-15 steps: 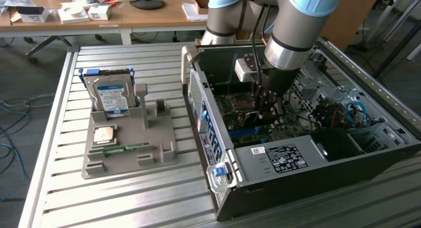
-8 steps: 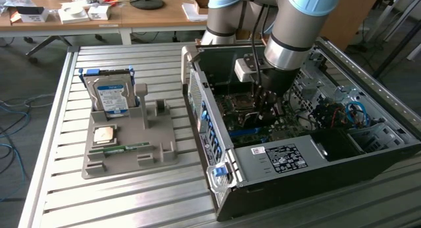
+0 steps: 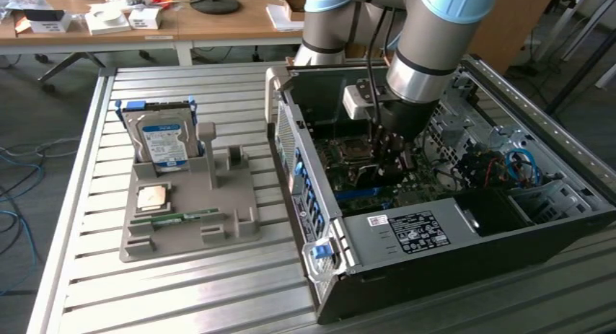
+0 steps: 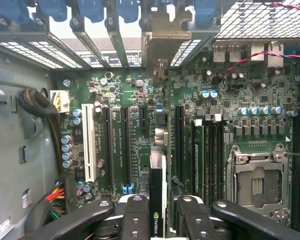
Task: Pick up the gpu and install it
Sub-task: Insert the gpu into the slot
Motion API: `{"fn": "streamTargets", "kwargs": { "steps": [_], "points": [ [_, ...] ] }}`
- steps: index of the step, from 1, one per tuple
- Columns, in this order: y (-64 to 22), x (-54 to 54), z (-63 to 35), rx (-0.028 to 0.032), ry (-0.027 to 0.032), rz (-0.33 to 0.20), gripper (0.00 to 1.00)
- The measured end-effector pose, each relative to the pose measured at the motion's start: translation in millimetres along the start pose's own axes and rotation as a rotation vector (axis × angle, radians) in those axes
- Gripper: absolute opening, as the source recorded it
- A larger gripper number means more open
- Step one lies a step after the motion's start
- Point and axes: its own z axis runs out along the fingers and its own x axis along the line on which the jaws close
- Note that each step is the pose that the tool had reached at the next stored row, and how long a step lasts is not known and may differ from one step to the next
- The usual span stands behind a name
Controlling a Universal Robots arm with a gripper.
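My gripper (image 4: 157, 212) is shut on the gpu (image 4: 158, 172), which I see edge-on as a thin dark card between the two black fingers (image 4: 135, 212). Its pale metal bracket (image 4: 163, 37) stands at the case's rear slot openings. The card hangs over the green motherboard (image 4: 140, 100), in line with the long black expansion slots (image 4: 126, 145). Whether it touches a slot I cannot tell. In the exterior view the gripper (image 3: 390, 157) reaches down inside the open computer case (image 3: 405, 240), and the arm hides most of the card.
A grey parts holder (image 3: 187, 204) left of the case carries a hard drive (image 3: 166, 139), a processor chip (image 3: 152, 197) and a memory stick (image 3: 175, 218). Inside the case are an empty processor socket (image 4: 255, 182), memory slots (image 4: 210, 155), cable bundles (image 4: 45, 115) and blue cables (image 3: 520, 168).
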Motion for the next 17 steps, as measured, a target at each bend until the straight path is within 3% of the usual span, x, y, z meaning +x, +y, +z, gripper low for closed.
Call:
{"fn": "streamTargets", "kwargs": {
  "steps": [17],
  "points": [
    [5.1,0.3,0.0,0.0,0.0006,0.0,0.26]
  ]
}}
